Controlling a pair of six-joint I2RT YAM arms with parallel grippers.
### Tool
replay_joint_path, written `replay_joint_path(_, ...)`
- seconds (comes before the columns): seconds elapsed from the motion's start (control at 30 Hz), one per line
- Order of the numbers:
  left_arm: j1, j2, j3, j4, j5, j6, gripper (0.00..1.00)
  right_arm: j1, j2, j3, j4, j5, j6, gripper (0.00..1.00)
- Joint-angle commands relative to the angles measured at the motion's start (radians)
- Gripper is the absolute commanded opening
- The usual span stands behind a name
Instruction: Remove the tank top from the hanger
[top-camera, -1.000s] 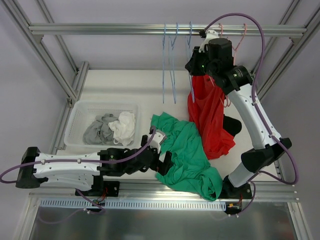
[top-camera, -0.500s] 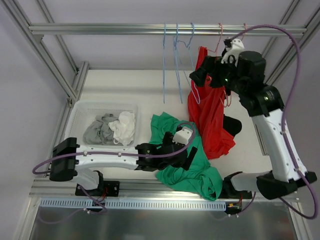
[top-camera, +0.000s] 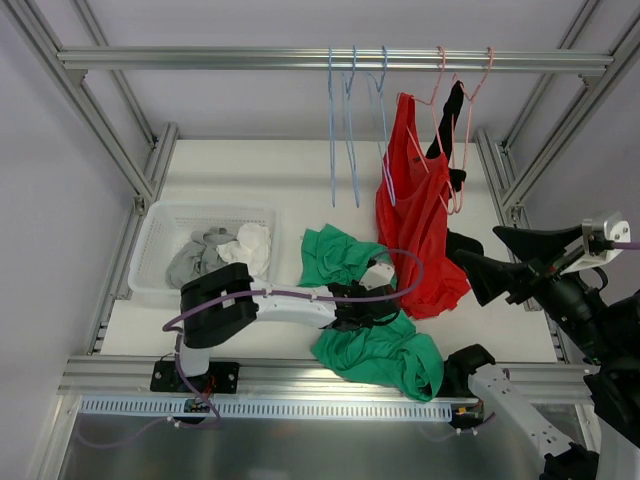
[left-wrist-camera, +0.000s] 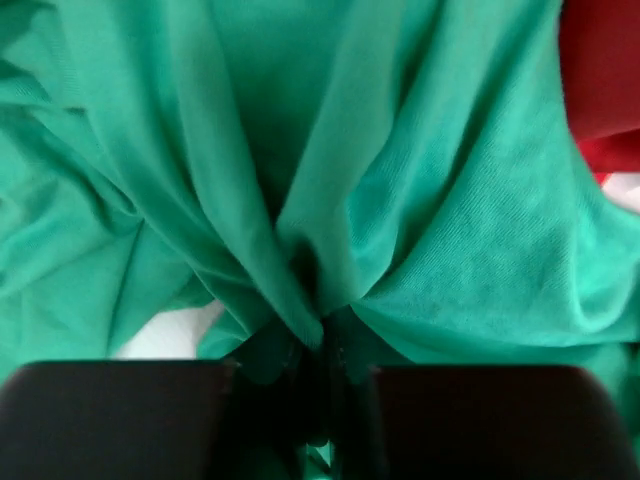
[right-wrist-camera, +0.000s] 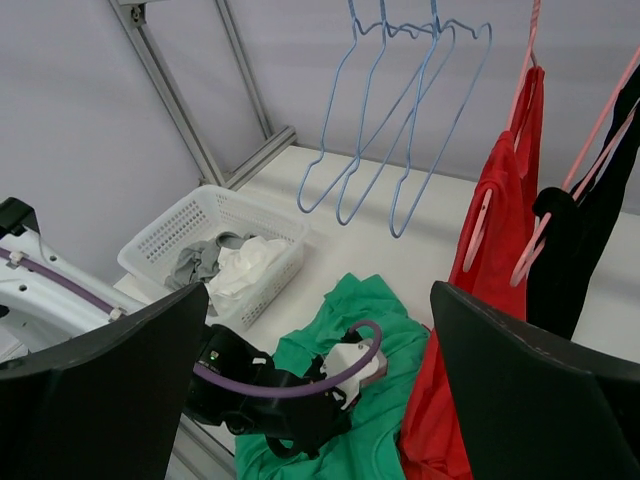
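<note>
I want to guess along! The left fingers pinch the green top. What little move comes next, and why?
Probably lift the green top a little: the left fingers are shut on a fold, it lies crumpled on the table, and the basket nearby holds other clothes.

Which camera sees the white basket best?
The top camera: it looks down into the basket, showing most of its rim and the clothes inside. The right wrist camera sees the basket slanted and partly hidden. The left wrist camera shows mostly green cloth and no basket.
</note>
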Motion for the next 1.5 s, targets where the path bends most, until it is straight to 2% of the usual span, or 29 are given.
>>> replay_joint_path(0.0,0.001,-0.064,-0.037,-0.01,-0.023,-0.064,0.0,-0.004,-0.005,-0.027,-0.008,-0.022,-0.015,1.0)
replay_joint_path(0.2,-0.011,-0.349,-0.083,-0.201,-0.191,-0.093,0.0,-0.004,-0.005,0.002,-0.051,-0.002,-0.033,1.0)
replay_joint_path(0.37,-0.009,-0.593,-0.057,-0.35,-0.312,-0.059,0.0,-0.004,-0.008,0.005,-0.057,0.016,-0.048,0.99)
replay_joint_path(0.5,0.006,-0.742,0.05,-0.534,-0.42,-0.061,0.0,-0.004,0.004,0.033,-0.057,0.027,-0.053,1.0)
replay_joint_path(0.67,0.056,-0.845,0.217,-0.585,-0.533,0.08,0.0,-0.005,0.044,0.067,-0.057,0.037,-0.062,0.99)
replay_joint_path(0.87,0.254,-0.818,0.579,-0.59,-0.63,0.338,0.0,-0.004,0.081,0.082,-0.057,0.041,-0.067,0.99)
replay_joint_path(0.9,0.286,-0.798,0.681,-0.59,-0.632,0.376,0.0,-0.005,0.087,0.082,-0.056,0.042,-0.068,0.99)
replay_joint_path(1.0,0.487,-0.685,0.832,-0.591,-0.535,0.49,0.0,-0.004,0.097,0.084,-0.057,0.041,-0.064,0.99)
replay_joint_path(1.03,0.605,-0.663,0.855,-0.594,-0.473,0.5,0.0,-0.004,0.101,0.087,-0.057,0.039,-0.061,0.99)
replay_joint_path(1.13,0.794,-0.585,0.937,-0.608,-0.405,0.507,0.0,-0.004,0.119,0.094,-0.056,0.033,-0.058,1.0)
replay_joint_path(1.3,1.021,-0.497,1.124,-0.691,-0.308,0.421,0.0,-0.004,0.151,0.099,-0.056,0.047,-0.056,1.0)
replay_joint_path(1.37,1.079,-0.47,1.217,-0.702,-0.361,0.419,0.0,-0.005,0.171,0.1,-0.056,0.044,-0.05,1.0)
replay_joint_path(1.47,1.179,-0.439,1.23,-0.702,-0.371,0.403,0.0,-0.004,0.188,0.1,-0.054,0.031,-0.041,1.0)
